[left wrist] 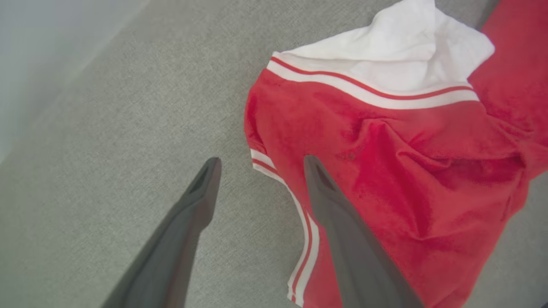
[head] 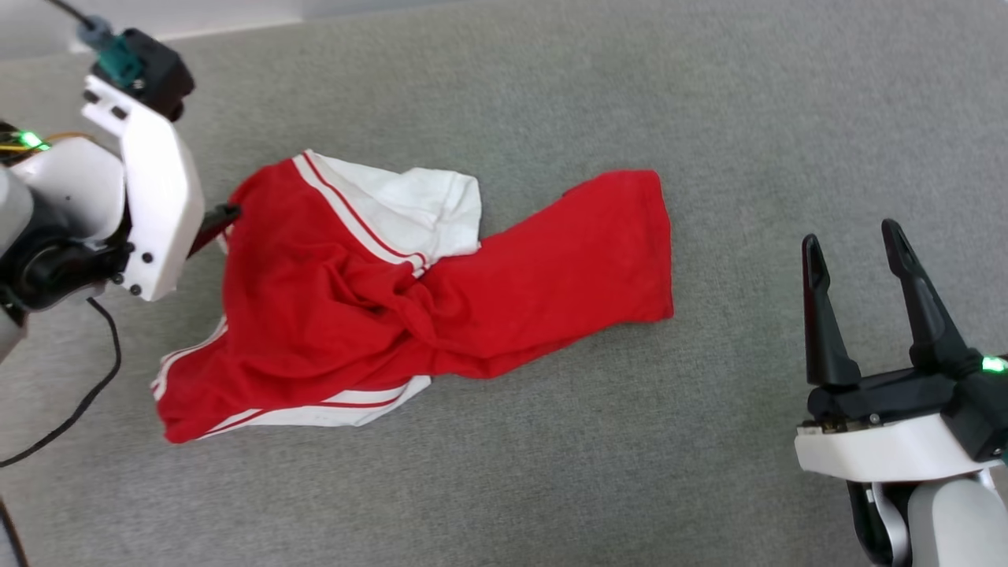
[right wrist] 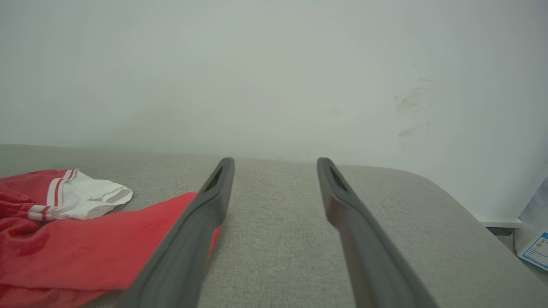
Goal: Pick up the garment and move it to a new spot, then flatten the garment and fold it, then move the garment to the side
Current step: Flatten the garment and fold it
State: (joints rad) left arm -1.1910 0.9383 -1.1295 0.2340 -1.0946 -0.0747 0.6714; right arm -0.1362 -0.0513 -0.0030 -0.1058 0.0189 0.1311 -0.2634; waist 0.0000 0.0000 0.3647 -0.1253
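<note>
The garment is a red T-shirt with white sleeves and striped trim. It lies crumpled on the grey cloth surface, left of the middle. My left gripper hangs at the shirt's left edge, mostly hidden behind its white wrist. In the left wrist view, the left gripper is open and straddles the garment at its striped hem, one finger over red cloth and one over the grey surface. My right gripper stands open at the lower right, well clear of the shirt. The right wrist view has the right gripper open over bare surface, the garment to its left.
A black cable hangs along the left side under the left arm. A pale wall rises behind the surface, whose rounded corner shows at the right. A blue-labelled box stands beyond that corner.
</note>
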